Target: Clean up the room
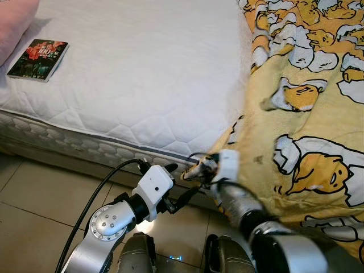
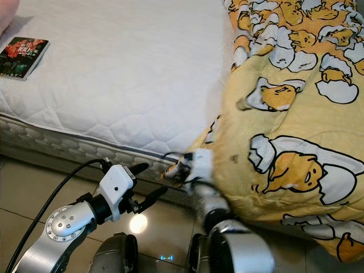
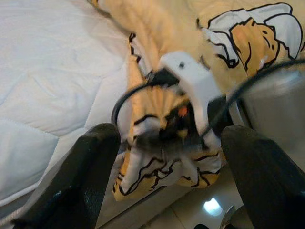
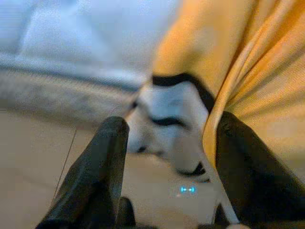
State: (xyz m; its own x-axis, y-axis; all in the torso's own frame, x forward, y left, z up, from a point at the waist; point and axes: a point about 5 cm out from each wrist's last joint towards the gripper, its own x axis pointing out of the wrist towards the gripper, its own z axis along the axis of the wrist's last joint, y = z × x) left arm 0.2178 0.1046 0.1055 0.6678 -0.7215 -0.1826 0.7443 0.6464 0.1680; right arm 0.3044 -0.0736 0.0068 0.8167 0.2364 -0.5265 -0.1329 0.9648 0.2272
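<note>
The book (image 1: pixel 38 59) lies on the bed (image 1: pixel 142 85) at far left; the blanket (image 1: pixel 307 131) covers its right side and hangs over the front edge.

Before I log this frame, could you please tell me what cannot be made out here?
- Right gripper: blurred in the eye views, at the yellow cartoon-print blanket's corner; grip unclear.
- Dark paperback book: cover text too small.
- Pink cushion: cut off by the left eye view's edge.
- Open left gripper: over the tiled floor.

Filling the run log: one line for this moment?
right tool: at blanket corner, bed edge | left tool: open, beside it | book: on mattress
</note>
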